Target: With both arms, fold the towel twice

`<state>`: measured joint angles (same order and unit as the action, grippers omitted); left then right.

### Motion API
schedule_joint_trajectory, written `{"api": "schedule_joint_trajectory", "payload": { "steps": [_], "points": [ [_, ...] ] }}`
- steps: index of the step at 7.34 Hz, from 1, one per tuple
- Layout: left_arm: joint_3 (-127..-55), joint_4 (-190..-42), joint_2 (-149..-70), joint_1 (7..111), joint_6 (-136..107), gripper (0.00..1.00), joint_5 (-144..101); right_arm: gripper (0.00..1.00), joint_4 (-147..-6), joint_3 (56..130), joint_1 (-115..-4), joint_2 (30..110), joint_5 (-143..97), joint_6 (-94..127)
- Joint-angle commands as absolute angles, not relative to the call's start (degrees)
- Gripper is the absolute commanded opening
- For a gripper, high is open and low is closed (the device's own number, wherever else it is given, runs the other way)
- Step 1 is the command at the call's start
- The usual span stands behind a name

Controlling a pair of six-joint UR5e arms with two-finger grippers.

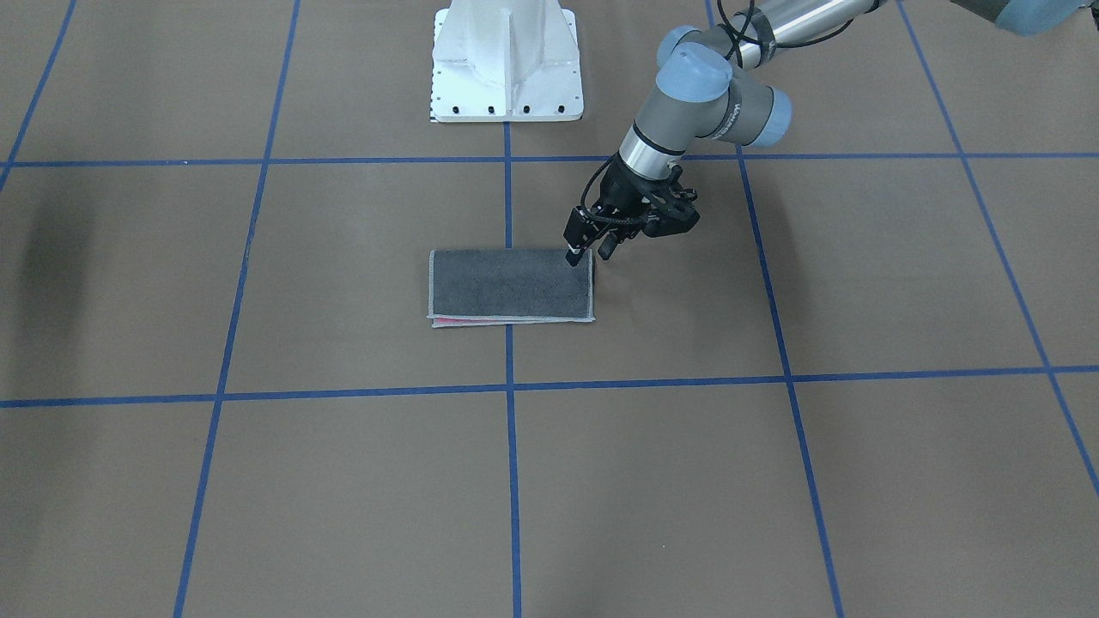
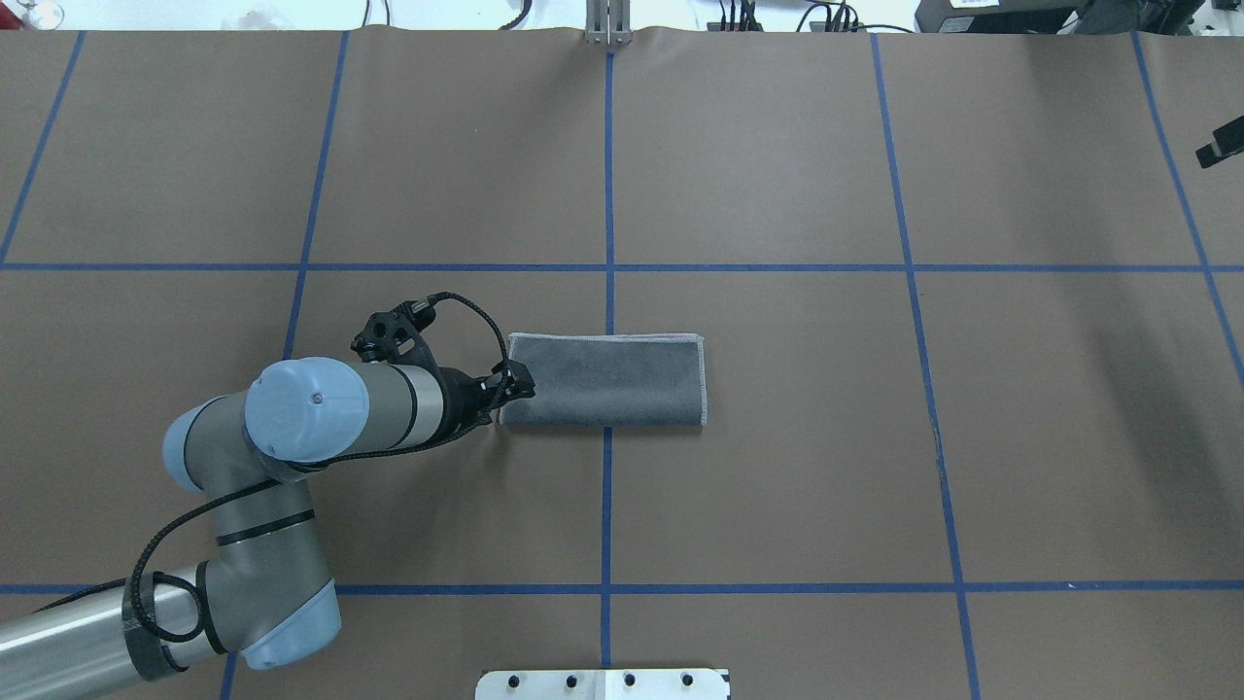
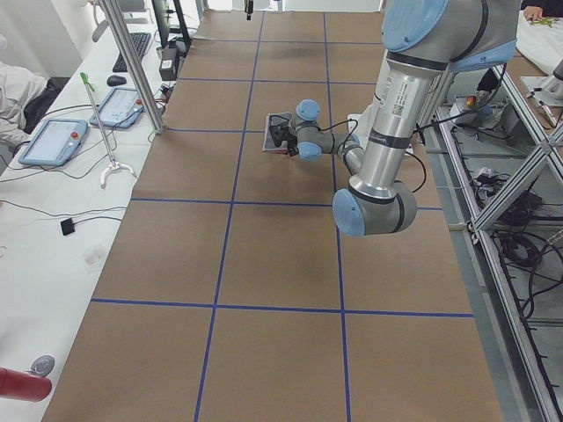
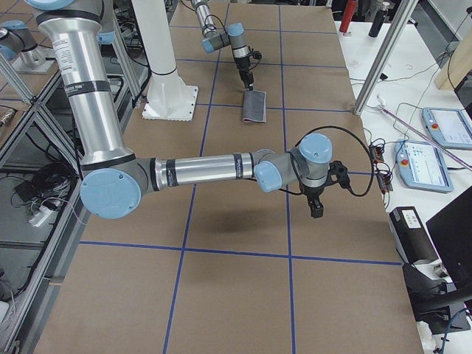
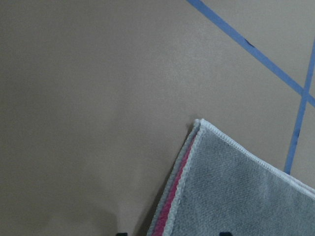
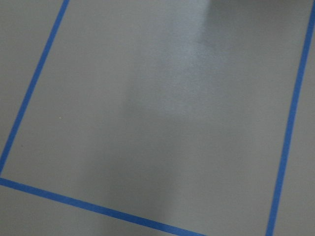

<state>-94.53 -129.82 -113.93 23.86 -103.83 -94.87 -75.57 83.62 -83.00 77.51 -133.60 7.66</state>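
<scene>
The towel (image 1: 511, 286) lies flat near the table's middle, folded into a rectangle. Its dark grey face is up and a pink strip shows along one edge (image 5: 174, 196). It also shows in the overhead view (image 2: 604, 379). My left gripper (image 1: 590, 254) is low at the towel's short end on the robot's left, near the corner toward the base. Its jaws are open, with one finger over the towel's edge and the other just off it. My right gripper (image 4: 316, 209) hangs over bare table far to the right; I cannot tell whether it is open or shut.
The white pedestal base (image 1: 506, 64) stands behind the towel. Blue tape lines (image 2: 607, 194) divide the brown table into squares. Side benches with tablets (image 4: 446, 127) and cables run beyond the table's far edge.
</scene>
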Motion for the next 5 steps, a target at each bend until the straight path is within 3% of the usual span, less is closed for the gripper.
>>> {"api": "schedule_joint_trajectory", "payload": {
  "steps": [1,5],
  "points": [
    [-94.6,-129.8,-114.0,23.7,-105.2,0.69,-94.8,1.00,-80.2,83.1,-88.0,79.8,-134.8,5.8],
    [-94.6,-129.8,-114.0,23.2,-105.4,0.60,-94.6,1.00,-79.5,83.8,-90.2,82.5,-135.2,5.0]
  ]
}}
